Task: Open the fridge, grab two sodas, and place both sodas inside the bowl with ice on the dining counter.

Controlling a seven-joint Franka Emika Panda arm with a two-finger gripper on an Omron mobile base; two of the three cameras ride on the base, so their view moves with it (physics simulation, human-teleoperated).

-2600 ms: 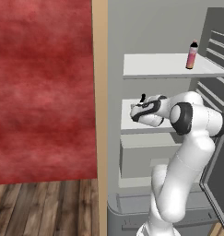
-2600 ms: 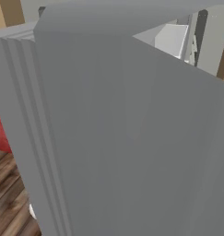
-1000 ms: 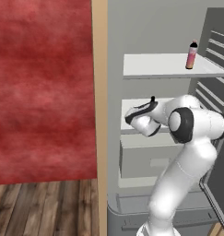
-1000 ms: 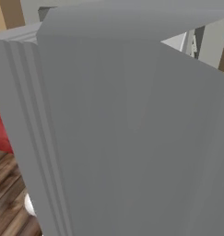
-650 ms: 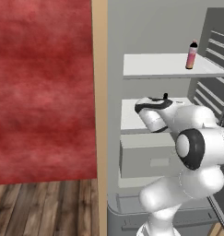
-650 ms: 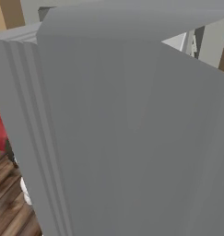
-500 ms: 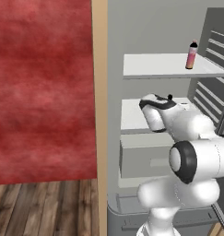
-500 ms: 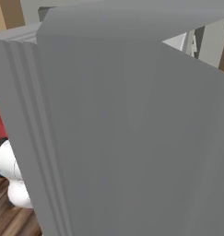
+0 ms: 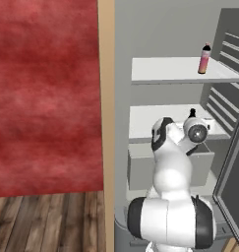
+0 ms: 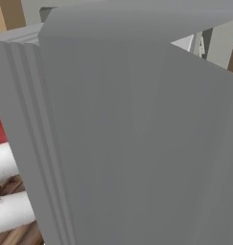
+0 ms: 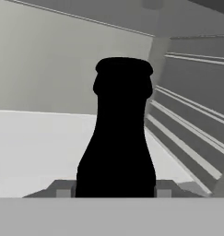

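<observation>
The fridge [image 9: 160, 34] stands open, its grey door [image 10: 137, 143] swung out close in front of the right base view. A pink soda [image 9: 204, 58] with a dark cap stands upright on the upper white shelf [image 9: 180, 70]. My gripper [image 11: 114, 191] is shut on the dark cola soda [image 11: 120, 138], which rises upright between the fingertips [image 11: 63, 191] over the middle shelf [image 11: 35, 147]. In the left base view the dark soda's cap [image 9: 192, 113] pokes up above my hand. The bowl with ice and the dining counter are out of view.
A tan wood panel [image 9: 106, 123] borders the fridge on the left, beside a red wall [image 9: 42, 88] and wood floor [image 9: 47, 221]. Shelf rails line the right side. A closed drawer [image 9: 140, 167] sits under the middle shelf.
My arm has folded down and swung, carrying the hand and the dark soda rightward along the middle shelf. The pink soda has stayed put.
</observation>
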